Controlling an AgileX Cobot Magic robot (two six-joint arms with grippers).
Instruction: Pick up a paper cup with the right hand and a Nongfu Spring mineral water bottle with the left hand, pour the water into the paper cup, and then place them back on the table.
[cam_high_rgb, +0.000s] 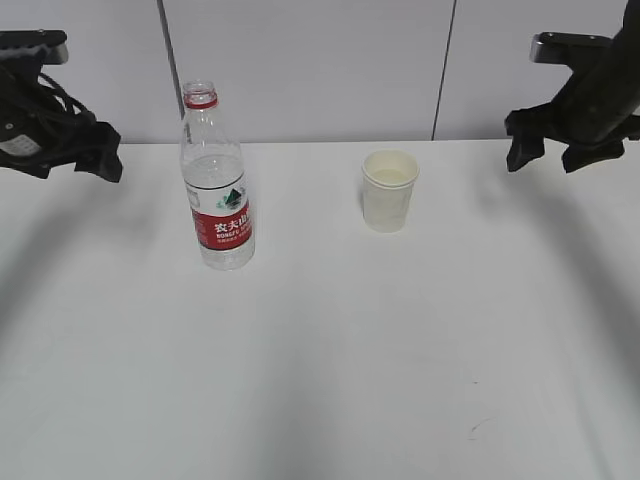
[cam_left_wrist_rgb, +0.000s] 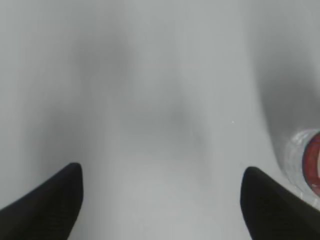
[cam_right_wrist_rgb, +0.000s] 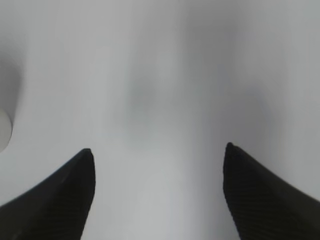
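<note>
White worktop (cam_high_rgb: 330, 380) lay nearest, carrying both things upright. Nongfu Spring mineral water bottle (cam_high_rgb: 215, 185) stood left of centre, well to the right of the left end effector (cam_high_rgb: 75, 150), whose fingers were spread and empty. Paper cup (cam_high_rgb: 389, 190) stood well left of the right end effector (cam_high_rgb: 550, 145), also spread, holding nothing.

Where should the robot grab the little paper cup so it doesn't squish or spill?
Probably around the middle of the cup's wall, coming in level from the right, where the right gripper hangs open. The cup stands upright and tapers downward, so a gentle side squeeze below the stiff rolled rim should hold it without tipping.
</note>
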